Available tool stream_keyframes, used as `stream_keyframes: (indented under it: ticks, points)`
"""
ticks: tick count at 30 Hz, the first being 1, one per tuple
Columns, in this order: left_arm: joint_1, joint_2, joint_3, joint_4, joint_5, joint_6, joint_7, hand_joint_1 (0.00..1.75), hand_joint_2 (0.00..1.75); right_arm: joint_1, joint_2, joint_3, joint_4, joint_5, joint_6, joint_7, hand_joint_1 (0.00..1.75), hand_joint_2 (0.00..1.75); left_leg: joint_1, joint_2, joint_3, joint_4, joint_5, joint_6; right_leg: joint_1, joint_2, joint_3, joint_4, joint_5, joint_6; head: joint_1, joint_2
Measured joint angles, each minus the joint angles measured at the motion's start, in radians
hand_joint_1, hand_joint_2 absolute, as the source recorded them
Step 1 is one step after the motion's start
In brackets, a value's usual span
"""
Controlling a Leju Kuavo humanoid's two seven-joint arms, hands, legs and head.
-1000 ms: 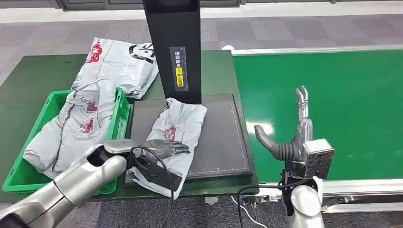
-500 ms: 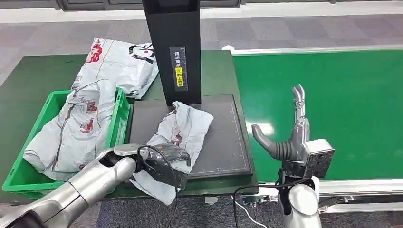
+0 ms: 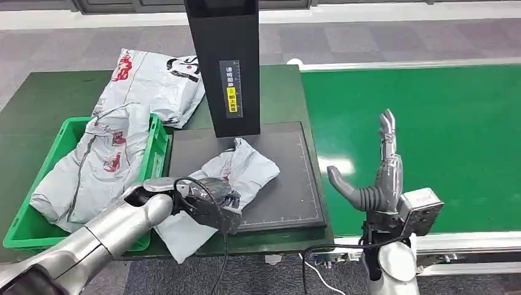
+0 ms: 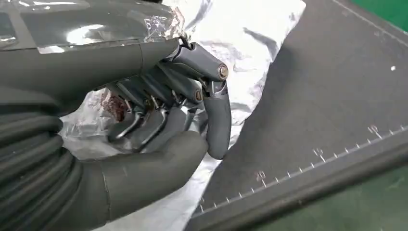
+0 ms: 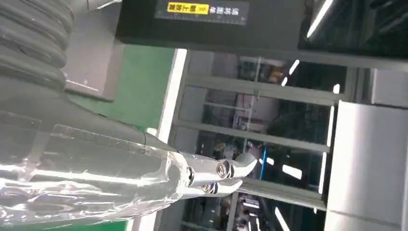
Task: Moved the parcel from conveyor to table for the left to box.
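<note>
While left hand (image 3: pixel 212 195) grips it, parcel (image 3: pixel 230 181) lies diagonally (crumpled).

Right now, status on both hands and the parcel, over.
Left hand grips grey parcel on the black mat. Right hand open, empty, above conveyor. Green bin beside the mat holds other parcels.

Bright, even overhead light — glare on the conveyor (image 3: pixel 341 166); sharp.
</note>
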State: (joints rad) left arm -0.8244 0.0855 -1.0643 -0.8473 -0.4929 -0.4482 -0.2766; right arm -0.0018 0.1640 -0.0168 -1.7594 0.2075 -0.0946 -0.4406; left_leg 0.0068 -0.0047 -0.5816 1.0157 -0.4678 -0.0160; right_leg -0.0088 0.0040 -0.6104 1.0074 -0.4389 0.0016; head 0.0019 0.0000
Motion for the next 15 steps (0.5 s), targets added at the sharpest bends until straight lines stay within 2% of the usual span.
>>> stream_keyframes:
  ticks: [11, 15]
  points:
    - [-0.027, 0.039, 0.051, -0.035, 0.033, 0.075, 0.045, 1.75, 1.75, 0.004, 0.002, -0.032, -0.003, -0.004, 0.011, -0.008, 0.00, 1.75, 0.000, 0.000, 0.000, 0.000, 0.000, 0.000, 0.000, 0.000, 0.000, 0.000, 0.000, 0.000, 0.000, 0.000]
    - [-0.039, 0.092, 0.151, -0.123, 0.068, 0.119, 0.105, 1.75, 1.75, 0.021, 0.001, -0.042, -0.012, -0.015, 0.005, -0.017, 0.00, 1.75, 0.000, 0.000, 0.000, 0.000, 0.000, 0.000, 0.001, 0.000, 0.000, 0.000, 0.000, 0.000, 0.000, 0.000]
